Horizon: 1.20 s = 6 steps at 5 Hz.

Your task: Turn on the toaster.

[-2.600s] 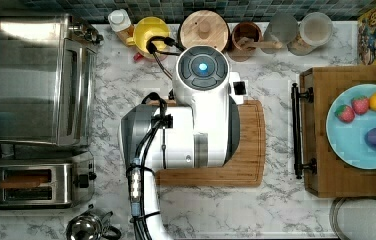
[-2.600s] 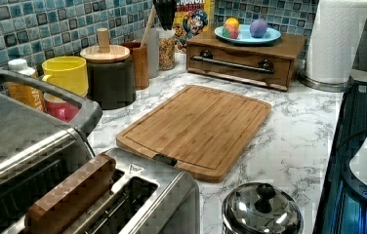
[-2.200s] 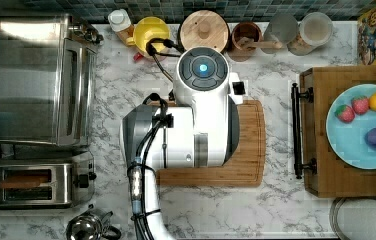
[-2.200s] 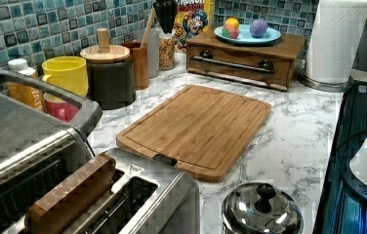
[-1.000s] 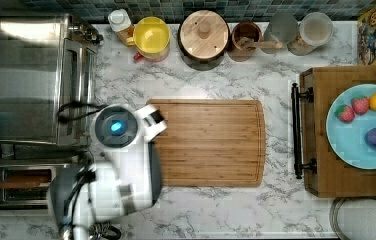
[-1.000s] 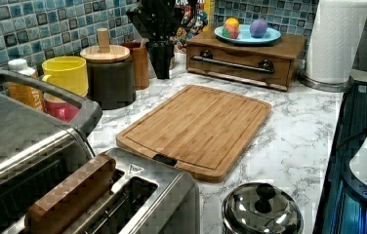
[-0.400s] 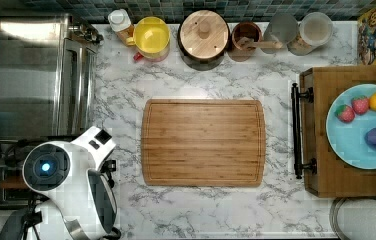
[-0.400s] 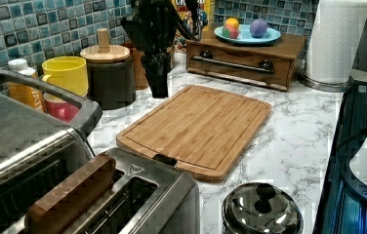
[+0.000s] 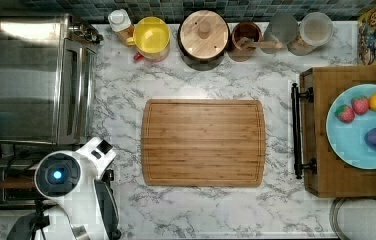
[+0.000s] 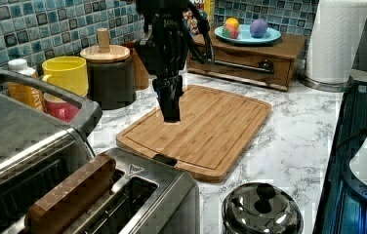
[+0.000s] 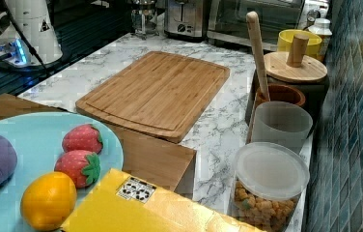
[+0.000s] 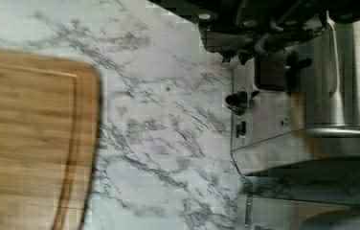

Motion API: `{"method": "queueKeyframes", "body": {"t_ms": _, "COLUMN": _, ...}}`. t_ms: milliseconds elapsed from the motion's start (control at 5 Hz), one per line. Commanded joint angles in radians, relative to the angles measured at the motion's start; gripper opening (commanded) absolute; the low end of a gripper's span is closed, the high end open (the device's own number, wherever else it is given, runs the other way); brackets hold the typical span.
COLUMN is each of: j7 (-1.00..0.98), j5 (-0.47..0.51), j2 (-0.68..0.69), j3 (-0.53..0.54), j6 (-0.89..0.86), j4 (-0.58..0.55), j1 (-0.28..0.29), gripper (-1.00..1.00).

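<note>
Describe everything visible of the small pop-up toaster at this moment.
The toaster is a small boxy brushed-steel unit beside the larger toaster oven, on the marble counter. A brown slice of bread stands in one of its two long top slots; the other looks empty. The right view shows dark controls on its end. In the top view, the arm covers part of it.

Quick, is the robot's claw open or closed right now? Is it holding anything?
Gripper: cannot be told whether open or closed; it hangs above the counter beside the wooden cutting board, with nothing seen in it.
</note>
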Motion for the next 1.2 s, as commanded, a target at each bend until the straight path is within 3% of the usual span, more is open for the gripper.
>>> {"method": "queueKeyframes", "body": {"t_ms": 200, "j7": -0.143, "j5": 0.075, "j2": -0.052, "j3": 0.044, "j6": 0.012, "j4": -0.054, "j1": 0.043, "gripper": -1.00}}
{"method": "queueKeyframes", "body": {"t_ms": 600, "j7": -0.068, "j5": 0.127, "j2": -0.033, "j3": 0.069, "j6": 0.097, "j4": -0.042, "j1": 0.017, "gripper": -1.00}}
{"method": "queueKeyframes", "body": {"t_ms": 1000, "j7": -0.049, "j5": 0.194, "j2": -0.035, "j3": 0.042, "j6": 0.141, "j4": -0.038, "j1": 0.041, "gripper": -1.00}}
{"method": "queueKeyframes", "body": {"t_ms": 1200, "j7": -0.032, "j5": 0.166, "j2": 0.003, "j3": 0.066, "j6": 0.121, "j4": -0.012, "j1": 0.042, "gripper": -1.00}}
